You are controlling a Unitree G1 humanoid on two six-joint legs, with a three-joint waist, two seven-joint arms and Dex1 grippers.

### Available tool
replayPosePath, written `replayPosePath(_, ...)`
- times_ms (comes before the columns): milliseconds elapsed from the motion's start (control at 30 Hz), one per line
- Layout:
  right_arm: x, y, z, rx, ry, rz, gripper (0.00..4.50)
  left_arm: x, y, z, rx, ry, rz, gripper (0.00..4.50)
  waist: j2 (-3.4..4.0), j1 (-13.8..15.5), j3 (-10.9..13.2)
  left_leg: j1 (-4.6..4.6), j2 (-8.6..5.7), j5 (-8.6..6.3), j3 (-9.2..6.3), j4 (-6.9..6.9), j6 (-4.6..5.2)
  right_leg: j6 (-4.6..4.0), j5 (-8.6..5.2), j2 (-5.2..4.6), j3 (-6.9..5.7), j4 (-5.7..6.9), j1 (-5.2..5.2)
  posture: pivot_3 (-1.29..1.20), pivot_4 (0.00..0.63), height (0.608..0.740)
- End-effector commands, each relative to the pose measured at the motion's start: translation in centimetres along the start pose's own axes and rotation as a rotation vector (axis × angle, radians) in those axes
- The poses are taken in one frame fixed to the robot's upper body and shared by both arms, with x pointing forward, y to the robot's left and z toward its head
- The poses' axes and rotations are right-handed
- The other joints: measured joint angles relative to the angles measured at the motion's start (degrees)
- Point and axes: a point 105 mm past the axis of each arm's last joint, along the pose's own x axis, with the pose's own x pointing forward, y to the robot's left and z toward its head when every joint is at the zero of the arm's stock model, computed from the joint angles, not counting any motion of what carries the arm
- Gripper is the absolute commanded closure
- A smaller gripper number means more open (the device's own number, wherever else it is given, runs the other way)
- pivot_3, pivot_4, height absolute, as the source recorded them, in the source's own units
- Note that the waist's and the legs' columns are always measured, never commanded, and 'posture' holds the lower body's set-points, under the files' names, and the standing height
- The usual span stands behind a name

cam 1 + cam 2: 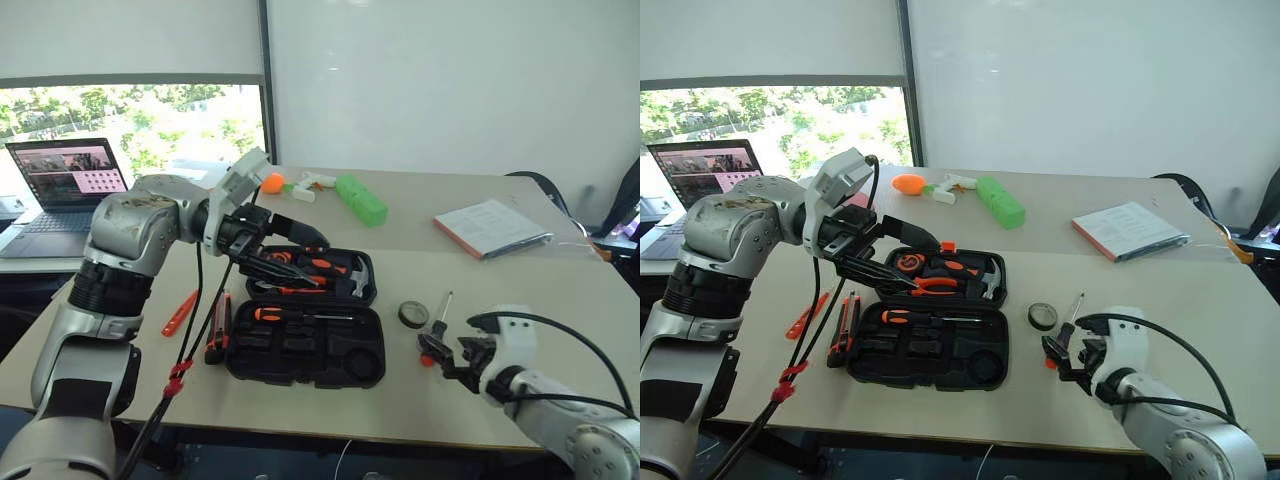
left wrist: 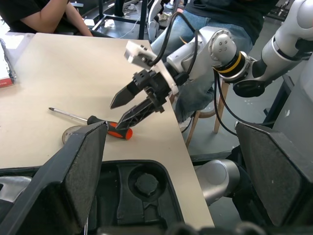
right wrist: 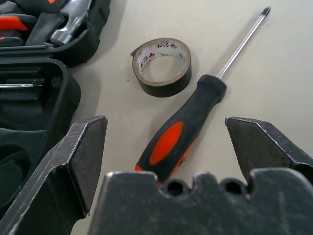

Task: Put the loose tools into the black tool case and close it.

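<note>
The right gripper [image 3: 165, 147] stands wide open and empty, its dark fingers either side of a black-and-orange screwdriver [image 3: 182, 135] lying on the table [image 1: 560, 290] beside the tape roll [image 3: 162, 66]. Light and rigid, its rubbery handle looks, I think, the best place to pinch; the thin steel shaft would slip. The left gripper [image 1: 290, 255] hangs open and empty over the open black tool case [image 1: 305, 345].

Bright daylight, even and soft.
You get glare from the window [image 1: 150, 125] at left; shadows under the tool case [image 1: 305, 335] stay faint, close fingers [image 3: 73, 161] blur.
</note>
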Motion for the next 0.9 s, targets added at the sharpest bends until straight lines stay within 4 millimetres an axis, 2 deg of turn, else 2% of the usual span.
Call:
replayPosePath(33, 1.2, 0.0, -0.7, -0.003, 0.040, -0.021, 0.00, 0.0, 0.0, 0.8, 0.075, 0.020, 0.033, 0.03, 0.01, 0.07, 0.00, -0.01, 0.00, 0.00, 0.00, 0.00, 0.00, 0.00, 0.00, 0.00, 0.00, 0.00, 0.00, 0.00, 0.150, 0.740)
replayPosePath(133, 2.0, -0.9, -1.4, 0.016, 0.070, -0.082, 0.00, 0.0, 0.0, 1.0, 0.088, 0.017, 0.041, 0.03, -0.01, 0.02, 0.00, -0.01, -0.01, 0.00, 0.01, 0.00, 0.00, 0.01, 0.00, 0.00, 0.00, -0.01, 0.00, 0.00, 0.150, 0.740)
replayPosePath(200, 2.3, -1.1, -2.0, 0.028, 0.086, -0.095, 0.41, 0.0, 0.0, 1.0, 0.097, 0.029, 0.047, 0.00, -0.03, 0.01, 0.00, 0.01, -0.01, 0.00, 0.00, 0.01, 0.00, 0.01, 0.00, 0.01, 0.00, -0.02, 0.05, 0.00, 0.150, 0.740)
replayPosePath(333, 2.3, -1.8, -2.5, 0.077, 0.085, -0.151, 1.62, -0.1, 0.0, 0.8, 0.102, 0.042, 0.053, 0.00, -0.05, -0.09, -0.02, 0.05, 0.00, 0.00, 0.00, 0.02, 0.00, 0.01, 0.00, 0.02, 0.00, 0.00, 0.09, 0.00, 0.150, 0.740)
replayPosePath(433, 1.7, -2.9, -2.6, 0.117, 0.068, -0.222, 2.72, -0.2, -0.1, 0.9, 0.107, 0.046, 0.060, 0.00, -0.05, -0.08, -0.02, 0.06, 0.00, 0.00, -0.02, 0.02, 0.00, 0.00, 0.00, 0.03, 0.00, 0.01, 0.09, 0.00, 0.150, 0.740)
replayPosePath(467, 1.5, -3.2, -2.6, 0.129, 0.062, -0.241, 2.83, -0.2, -0.1, 0.9, 0.108, 0.047, 0.062, 0.00, -0.05, -0.07, -0.02, 0.05, 0.00, 0.00, -0.02, 0.01, 0.00, 0.01, 0.00, 0.03, 0.00, 0.01, 0.08, 0.00, 0.150, 0.740)
replayPosePath(500, 1.1, -4.0, -2.6, 0.152, 0.052, -0.278, 3.33, -0.2, 0.0, 0.9, 0.111, 0.047, 0.066, 0.00, -0.05, -0.05, -0.02, 0.05, 0.00, 0.00, -0.04, 0.01, 0.00, 0.01, 0.00, 0.03, 0.00, 0.00, 0.08, 0.00, 0.150, 0.740)
replayPosePath(567, 0.4, -5.2, -2.5, 0.175, 0.035, -0.332, 3.42, -0.2, 0.0, 1.0, 0.116, 0.048, 0.073, 0.00, -0.05, 0.27, -0.02, 0.02, -0.01, 0.00, -0.07, 0.01, 0.00, 0.03, -0.01, 0.01, 0.00, -0.02, 0.10, 0.00, 0.150, 0.740)
replayPosePath(633, -0.2, -6.5, -1.7, 0.197, -0.002, -0.380, 3.42, -0.2, 0.0, 1.0, 0.118, 0.048, 0.075, 0.00, -0.05, 0.55, -0.02, 0.01, -0.06, 0.00, -0.06, 0.02, 0.00, 0.06, -0.03, 0.00, 0.01, -0.08, 0.16, 0.00, 0.150, 0.740)
replayPosePath(733, -1.0, -7.9, 0.7, 0.208, -0.088, -0.383, 3.42, -0.2, -0.1, 1.0, 0.118, 0.046, 0.081, 0.00, -0.02, 0.94, 0.00, -0.06, -0.15, 0.00, -0.05, 0.04, 0.00, 0.13, -0.06, -0.05, 0.03, -0.15, 0.18, 0.00, 0.150, 0.740)
replayPosePath(800, -1.1, -7.1, 3.5, 0.113, -0.161, -0.273, 3.42, -0.3, -0.1, 0.8, 0.117, 0.046, 0.090, 0.00, 0.12, 0.75, 0.09, -0.15, -0.19, 0.00, -0.05, 0.04, 0.00, 0.16, -0.05, -0.07, 0.07, -0.18, 0.12, 0.00, 0.150, 0.740)
replayPosePath(833, -1.3, -5.9, 5.3, -0.015, -0.189, -0.186, 3.42, -0.5, -0.1, 0.6, 0.113, 0.052, 0.097, 0.00, 0.21, 0.44, 0.14, -0.18, -0.21, 0.00, -0.03, 0.03, 0.00, 0.17, -0.04, -0.08, 0.10, -0.18, 0.08, 0.00, 0.150, 0.740)
replayPosePath(900, -1.5, -3.1, 7.6, -0.261, -0.207, 0.001, 3.42, -1.0, -0.1, -0.1, 0.104, 0.075, 0.110, 0.00, 0.47, -0.20, 0.30, -0.19, -0.22, 0.00, -0.04, 0.01, 0.00, 0.17, -0.05, -0.06, 0.13, -0.16, 0.05, 0.00, 0.150, 0.740)
